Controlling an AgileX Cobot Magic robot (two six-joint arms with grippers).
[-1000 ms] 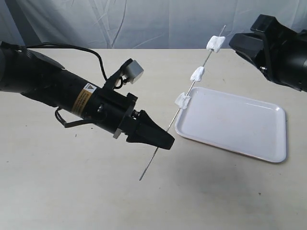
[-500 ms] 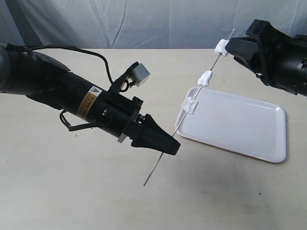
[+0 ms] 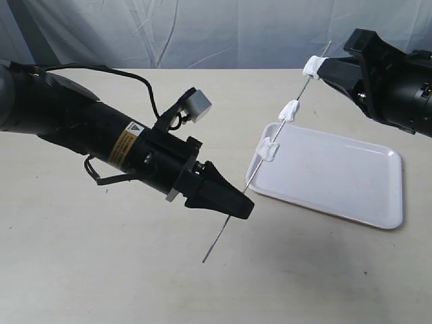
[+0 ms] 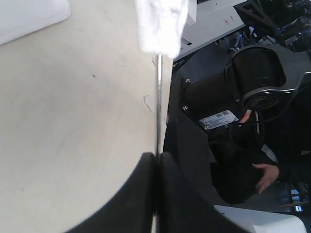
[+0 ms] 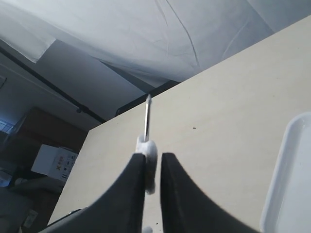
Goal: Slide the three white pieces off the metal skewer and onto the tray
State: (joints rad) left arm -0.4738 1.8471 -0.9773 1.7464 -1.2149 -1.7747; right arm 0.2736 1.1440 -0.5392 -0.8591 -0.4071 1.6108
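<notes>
The thin metal skewer [image 3: 251,177] slants up over the table from lower left to upper right. My left gripper [image 3: 236,206] is shut on its lower part, also seen in the left wrist view [image 4: 156,155] with the rod [image 4: 158,107] pinched between the pads. Three white pieces sit on the rod: the top [image 3: 312,65], middle [image 3: 289,110] and lowest [image 3: 268,150]. My right gripper [image 3: 323,67] has its narrow jaws closed in on the top piece [image 5: 151,150], just below the skewer's tip [image 5: 146,119]. The white tray [image 3: 364,202] lies on the table below the pieces.
The beige table [image 3: 101,270] stretches left and in front of the tray. White cloth hangs behind it [image 3: 202,27]. The left arm's cable [image 3: 145,88] loops above its wrist. The skewer's free lower end [image 3: 205,260] hangs well above the tabletop.
The left arm carried the skewer right, bringing the top piece to the right gripper. The right gripper's jaws then narrowed around that piece. In the last half second little else moved.
</notes>
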